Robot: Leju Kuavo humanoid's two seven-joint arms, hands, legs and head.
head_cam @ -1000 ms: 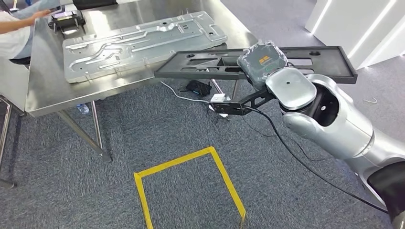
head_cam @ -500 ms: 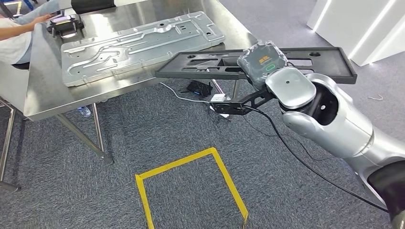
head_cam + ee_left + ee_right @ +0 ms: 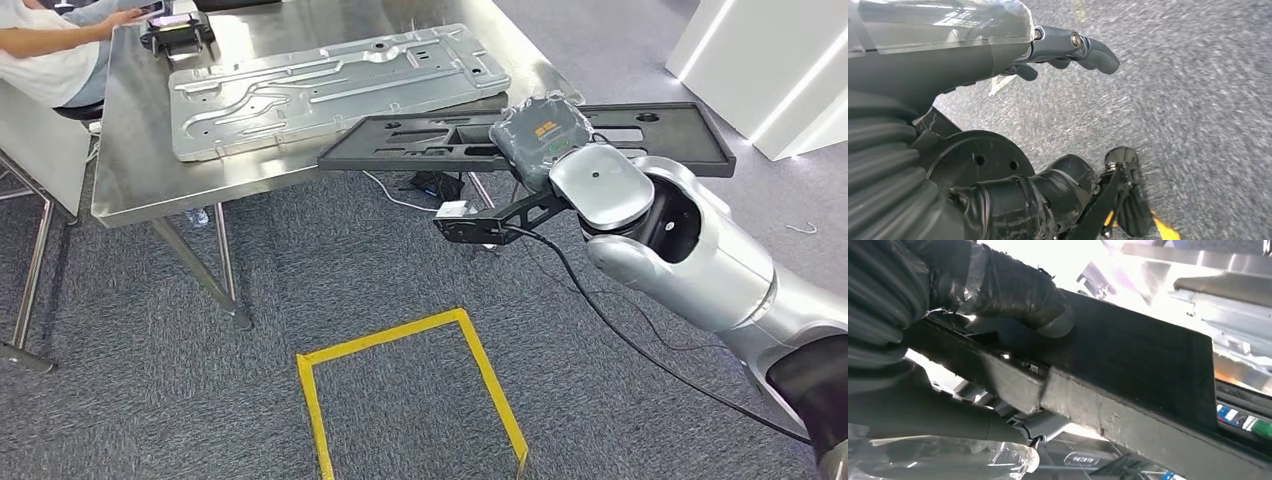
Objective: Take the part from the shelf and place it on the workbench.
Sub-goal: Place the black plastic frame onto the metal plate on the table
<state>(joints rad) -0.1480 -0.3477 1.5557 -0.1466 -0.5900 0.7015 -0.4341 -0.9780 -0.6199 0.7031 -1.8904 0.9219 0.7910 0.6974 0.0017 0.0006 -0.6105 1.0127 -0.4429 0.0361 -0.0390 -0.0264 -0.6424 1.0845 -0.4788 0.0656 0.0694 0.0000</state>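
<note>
Room: grey carpet (image 3: 150, 380) underfoot, a yellow taped outline (image 3: 400, 340) on it, and the steel table (image 3: 130, 190) dead ahead.
Right fingers: wrapped in dark covering, the fingers (image 3: 1013, 295) are clamped onto the long black part (image 3: 420, 135), thumb on one face and the rest under it.
Right hand: the right hand (image 3: 540, 135) grips the part around its middle, so the part sticks out level to both sides.
Left fingers: the fingers (image 3: 1088, 50) are loosely curled over bare carpet, holding nothing and not quite closed; whether to call them spread or pressed together, I cannot tell.
Left hand: the left hand (image 3: 998, 55) hangs low beside the body.
Part: up in the air, its far end now reaching over the near edge of the table, just beside the big silver stamped panel (image 3: 340, 85) lying there.
Change: the whole view has slid since a second ago, table and panel shifting rightward toward the part; that's the camera moving as the robot closes in and turns, not the things moving.
Meaning: carry nearly done, I'd say; set-down not yet made.
Far end: a person's arm (image 3: 60, 40) reaches toward a small black device (image 3: 180, 30).
</note>
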